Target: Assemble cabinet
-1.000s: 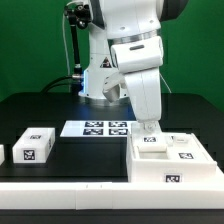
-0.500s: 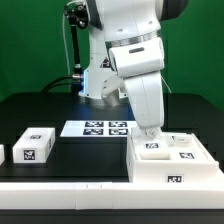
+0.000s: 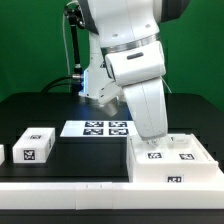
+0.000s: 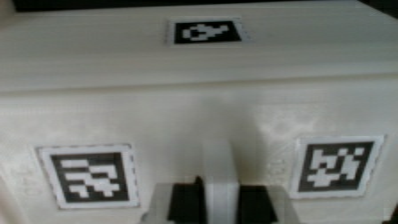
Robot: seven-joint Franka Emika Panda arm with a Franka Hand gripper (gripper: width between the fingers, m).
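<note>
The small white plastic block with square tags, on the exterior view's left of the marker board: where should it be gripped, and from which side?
Probably from straight above, closing on the two upright side faces of the small white plastic block at mid-length. It lies flat on the black table, its sides look flat and parallel, and nothing touches them.

White cabinet [image 3: 172, 168] with black-and-white square tags, set off by your black table [image 3: 100, 160].
You see the white marker board [image 3: 97, 128] printed with black markers, and a green wall [image 3: 30, 50].
</note>
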